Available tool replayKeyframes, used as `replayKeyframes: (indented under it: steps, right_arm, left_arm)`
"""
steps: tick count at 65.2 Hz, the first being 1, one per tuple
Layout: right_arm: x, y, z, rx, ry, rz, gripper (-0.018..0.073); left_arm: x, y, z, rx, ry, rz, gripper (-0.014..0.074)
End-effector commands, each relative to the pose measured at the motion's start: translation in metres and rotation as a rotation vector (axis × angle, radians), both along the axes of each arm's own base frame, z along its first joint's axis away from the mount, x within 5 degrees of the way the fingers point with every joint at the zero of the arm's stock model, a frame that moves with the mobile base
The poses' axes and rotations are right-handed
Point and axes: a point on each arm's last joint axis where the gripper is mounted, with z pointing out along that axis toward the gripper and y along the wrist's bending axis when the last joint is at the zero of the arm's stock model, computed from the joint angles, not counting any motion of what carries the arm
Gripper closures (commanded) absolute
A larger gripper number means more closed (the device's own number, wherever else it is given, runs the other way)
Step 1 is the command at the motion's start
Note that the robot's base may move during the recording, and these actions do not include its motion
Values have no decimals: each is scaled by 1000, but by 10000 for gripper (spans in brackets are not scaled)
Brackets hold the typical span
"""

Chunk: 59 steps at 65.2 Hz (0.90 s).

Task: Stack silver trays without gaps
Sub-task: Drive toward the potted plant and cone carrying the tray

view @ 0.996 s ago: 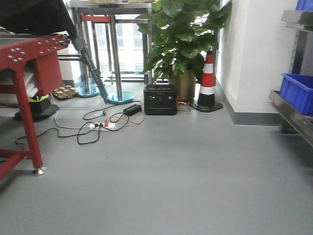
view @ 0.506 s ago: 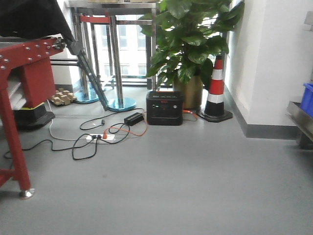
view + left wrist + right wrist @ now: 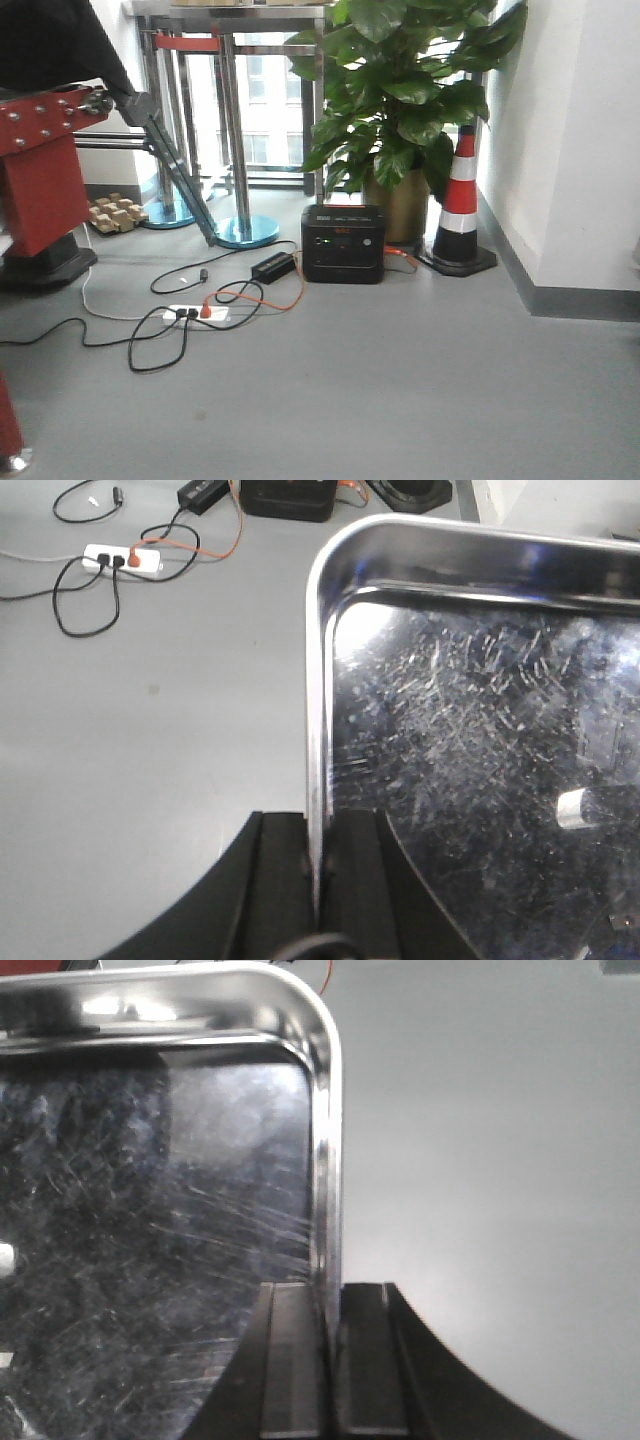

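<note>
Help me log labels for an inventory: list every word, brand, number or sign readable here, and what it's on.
Nothing here is legible.
power station: red strip and small lights on its front, too blurred to read.
silver tray: small white patch on its floor, no lettering discernible.
traffic cone: red and white bands only, no writing.

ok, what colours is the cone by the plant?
The cone is red-and-white striped on a black base; clearest in the front-facing view.

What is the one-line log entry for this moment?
left gripper: shut on tray rim | right gripper: shut on opposite rim | tray: held over floor
</note>
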Motion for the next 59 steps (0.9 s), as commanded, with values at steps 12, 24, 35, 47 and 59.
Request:
replayKeyframes:
  steps: [12, 24, 35, 47, 59]
  right_arm:
    - [0, -5, 5, -36, -36, -11, 627]
    - [0, -5, 5, -36, -36, -11, 627]
    - [0, -5, 5, -35, -38, -11, 627]
    - [0, -5, 5, -35, -38, -11, 627]
    - [0, -5, 5, -35, -38, -11, 627]
  left_arm:
    - [-1, 3, 10, 12, -74, 5, 613]
    - [1, 5, 11, 32, -93, 14, 613]
    - [1, 6, 12, 42, -105, 19, 613]
    - [1, 6, 12, 45, -106, 20, 613]
    - [1, 6, 12, 45, -106, 20, 613]
